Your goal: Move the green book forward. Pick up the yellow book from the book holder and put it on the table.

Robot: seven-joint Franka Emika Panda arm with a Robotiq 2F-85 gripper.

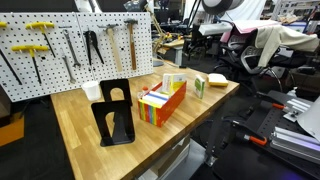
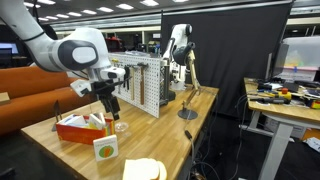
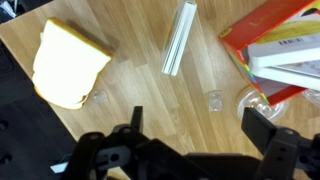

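**Line up square before closing on a book**

The hand (image 2: 108, 106) hangs above the worktop just past the near end of the orange box (image 2: 72, 130). Its jaws are spread wide and hold nothing. In the wrist view the green book (image 3: 180, 38) stands upright on its edge on the worktop (image 1: 80, 115), just beyond the striped end of the box and apart from it. A pale yellow lump (image 3: 68, 62) lies farther out, near the corner.

The green book already stands clear of the box, so the step in hand looks like the reach for the yellow book. From these views I cannot say for sure which of the books in the box that is.

To do it well:

- **Square up first.** Turn the wrist until the jaws run parallel to the covers, then centre them over the chosen spine before coming down.
- **Descend straight.** The books sit close together, so one finger has to slide into the gap beside the book without pushing its neighbour.
- **Grip near the top edge.** Take a firm hold there and lift straight up until the book clears the box wall.
- **Mind the green book.** It is thin, stands on a narrow edge and would tip at a light knock, so carry the yellow book wide of it.
- **Set it down on bare wood.** Choose a spot away from the lump and the worktop's edge.
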